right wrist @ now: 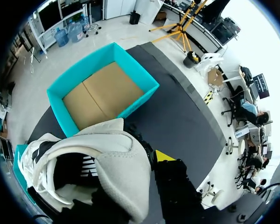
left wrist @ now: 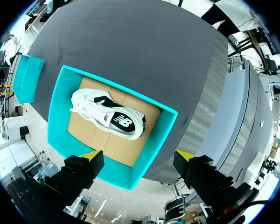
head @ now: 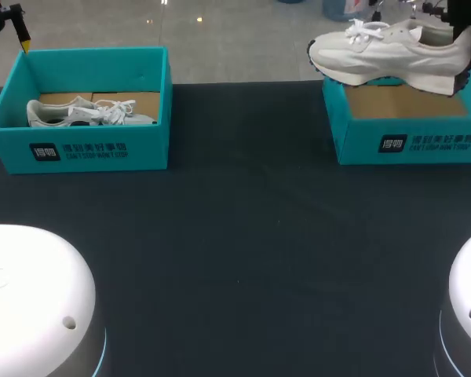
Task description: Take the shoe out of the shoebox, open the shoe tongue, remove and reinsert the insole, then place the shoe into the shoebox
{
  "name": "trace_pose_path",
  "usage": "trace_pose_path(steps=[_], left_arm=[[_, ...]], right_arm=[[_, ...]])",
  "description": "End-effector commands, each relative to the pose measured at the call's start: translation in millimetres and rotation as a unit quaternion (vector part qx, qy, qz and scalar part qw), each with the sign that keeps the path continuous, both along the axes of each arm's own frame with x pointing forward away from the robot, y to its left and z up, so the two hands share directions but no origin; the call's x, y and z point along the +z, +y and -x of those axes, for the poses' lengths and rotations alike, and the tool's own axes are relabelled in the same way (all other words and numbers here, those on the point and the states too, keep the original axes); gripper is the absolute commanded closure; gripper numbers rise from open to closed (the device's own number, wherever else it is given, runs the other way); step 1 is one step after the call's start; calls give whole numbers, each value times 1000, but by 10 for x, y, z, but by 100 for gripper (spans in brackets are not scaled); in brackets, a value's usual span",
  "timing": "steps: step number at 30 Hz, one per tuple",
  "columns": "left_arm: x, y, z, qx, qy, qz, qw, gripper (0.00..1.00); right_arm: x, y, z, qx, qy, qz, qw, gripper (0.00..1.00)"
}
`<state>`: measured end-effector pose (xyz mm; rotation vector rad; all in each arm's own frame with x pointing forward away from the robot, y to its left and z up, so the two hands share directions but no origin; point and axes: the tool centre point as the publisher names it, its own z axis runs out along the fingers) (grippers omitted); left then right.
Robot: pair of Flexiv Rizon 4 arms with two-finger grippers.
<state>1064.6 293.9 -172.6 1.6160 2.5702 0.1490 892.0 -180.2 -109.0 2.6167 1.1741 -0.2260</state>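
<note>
L: left gripper [left wrist: 137,156] released, fingers wide, hovers above left shoebox [head: 151,133] | left shoe [head: 86,112] lies inside it | R: right shoe [head: 388,51] aloft over right shoebox [head: 361,141] | right gripper [head: 466,45] clenched on its heel

Left shoebox [head: 78,153] teal; right shoe [head: 385,51] white, black sole patches; table [head: 235,259] dark grey

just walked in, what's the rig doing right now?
The right hand holds a white shoe in the air by its heel end, lifted clear of the empty right shoebox. The left hand hovers open above the left shoebox, where a second shoe lies on its side.
</note>
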Motion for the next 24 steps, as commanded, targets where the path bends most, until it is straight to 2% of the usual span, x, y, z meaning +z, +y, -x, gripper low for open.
trace_pose_path(steps=[1,4,14,17,24], left_arm=[[1,-3,6,0,0,-1,1000,0],[1,-3,6,0,0,-1,1000,0],[1,-3,6,0,0,-1,1000,0],[1,-3,6,0,0,-1,1000,0],[1,-3,6,0,0,-1,1000,0]], right_arm=[[34,142,277,4,-29,23,999,100],[6,277,420,6,-24,34,999,100],[-145,653,850,9,-4,5,1000,100],[-205,748,985,25,15,-1,1000,100],[-205,748,985,25,15,-1,1000,100]])
